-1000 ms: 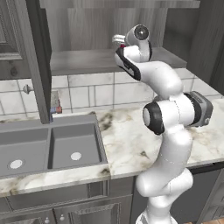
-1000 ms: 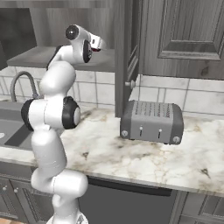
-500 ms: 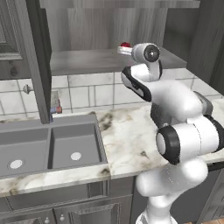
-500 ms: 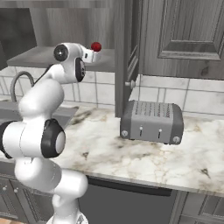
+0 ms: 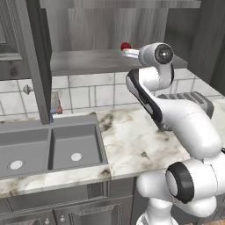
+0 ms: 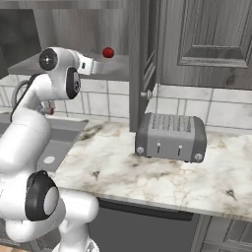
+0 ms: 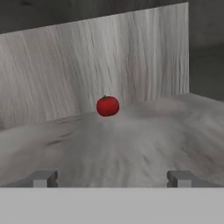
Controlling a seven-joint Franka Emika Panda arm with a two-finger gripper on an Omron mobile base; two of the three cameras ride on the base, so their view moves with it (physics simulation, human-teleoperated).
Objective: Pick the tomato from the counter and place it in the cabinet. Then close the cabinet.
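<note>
The tomato (image 7: 107, 106) is seen resting on the grey shelf (image 5: 88, 61) inside the open cabinet (image 5: 110, 26), well back toward the rear wall, apart from the gripper (image 7: 112, 178). In the right base view the tomato (image 6: 108, 52) is seen just beyond the hand, above the shelf edge. Placement is judged done; the door-closing step is judged to be in hand.

To do it well, the hand should be drawn straight out along the shelf so the tomato is not knocked or rolled. The open door (image 5: 38, 61) at the left, standing edge-on over the sink (image 5: 48, 147), should then be pushed from its outer face, in a smooth arc, with the arm kept clear of the frame. The second door (image 6: 142, 64) beside the toaster (image 6: 171, 136) may also need shutting. The tabletop (image 6: 147, 172) is not involved.

The jaws are seen spread wide, tips far apart at the bottom of the hand view, nothing held or touched.
</note>
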